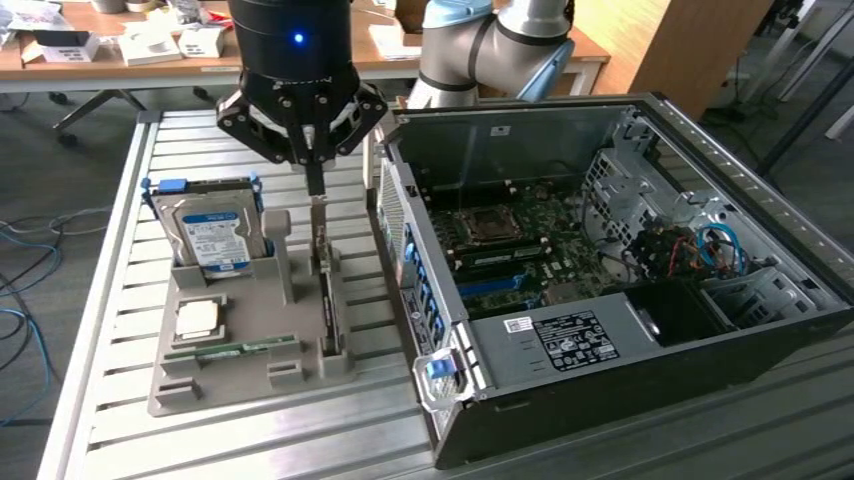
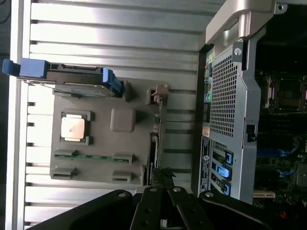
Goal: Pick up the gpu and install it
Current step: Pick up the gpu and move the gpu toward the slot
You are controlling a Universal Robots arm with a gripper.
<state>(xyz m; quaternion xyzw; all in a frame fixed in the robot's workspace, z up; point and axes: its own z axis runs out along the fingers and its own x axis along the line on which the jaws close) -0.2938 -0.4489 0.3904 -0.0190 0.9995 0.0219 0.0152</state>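
Ribbed metal table (image 1: 107, 300), matt grey plastic holder (image 1: 240, 380), perforated metal case (image 2: 225, 96).

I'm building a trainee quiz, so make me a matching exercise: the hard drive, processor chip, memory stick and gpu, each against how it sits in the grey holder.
1 hard drive
2 processor chip
3 memory stick
4 gpu

A on edge, gripper shut on its top
B flat in a square recess
C upright, blue rails on its sides
D on edge in a narrow slot

Pairs: 1-C, 2-B, 3-D, 4-A
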